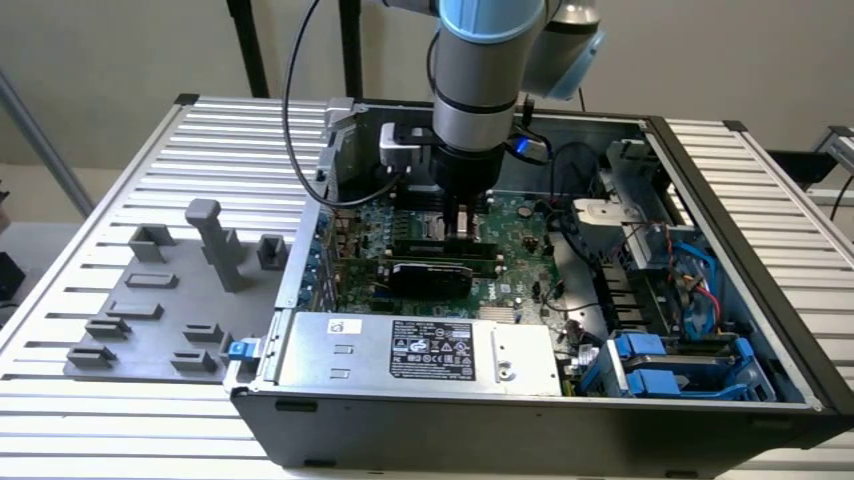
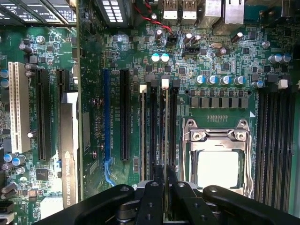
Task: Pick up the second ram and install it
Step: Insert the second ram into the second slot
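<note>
The second ram stands on edge in your gripper, fingers clamped on its top edge, lowered into the black slot rails just beside the open processor socket. In the exterior view your arm reaches straight down into the open computer case, well right of the grey fixture blocks. Judged here, you are mid-installation; seating calls for straight, even downward pressure.

A plain beige wall runs from ten to two o'clock behind the ribbed metal table; light is even.
</note>
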Controlling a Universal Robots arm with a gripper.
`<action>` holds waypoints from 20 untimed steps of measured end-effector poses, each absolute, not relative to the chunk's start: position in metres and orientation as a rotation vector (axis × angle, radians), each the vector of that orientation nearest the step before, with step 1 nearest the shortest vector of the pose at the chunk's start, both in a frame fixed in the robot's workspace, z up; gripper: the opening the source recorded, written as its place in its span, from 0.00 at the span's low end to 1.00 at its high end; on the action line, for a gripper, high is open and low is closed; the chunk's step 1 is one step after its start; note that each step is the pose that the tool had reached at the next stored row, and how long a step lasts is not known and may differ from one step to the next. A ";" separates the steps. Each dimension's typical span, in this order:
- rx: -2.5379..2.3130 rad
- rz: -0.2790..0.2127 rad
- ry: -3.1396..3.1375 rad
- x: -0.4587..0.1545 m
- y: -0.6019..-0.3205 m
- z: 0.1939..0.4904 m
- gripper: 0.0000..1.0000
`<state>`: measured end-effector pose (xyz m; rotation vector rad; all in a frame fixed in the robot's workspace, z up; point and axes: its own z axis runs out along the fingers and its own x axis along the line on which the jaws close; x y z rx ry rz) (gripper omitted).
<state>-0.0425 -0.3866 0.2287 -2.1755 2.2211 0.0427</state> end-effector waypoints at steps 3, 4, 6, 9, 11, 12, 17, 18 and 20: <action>-2.180 0.043 2.217 -0.043 -0.387 0.228 0.14; -2.180 0.043 2.217 -0.043 -0.387 0.228 0.14; -2.180 0.043 2.216 -0.043 -0.387 0.227 0.14; -2.180 0.043 2.216 -0.043 -0.386 0.227 0.14; -2.180 0.043 2.216 -0.043 -0.386 0.227 0.14; -2.180 0.043 2.216 -0.044 -0.386 0.226 0.14; -2.180 0.043 2.216 -0.044 -0.384 0.225 0.14; -2.181 0.043 2.216 -0.044 -0.384 0.225 0.14; -2.181 0.043 2.217 -0.044 -0.384 0.225 0.14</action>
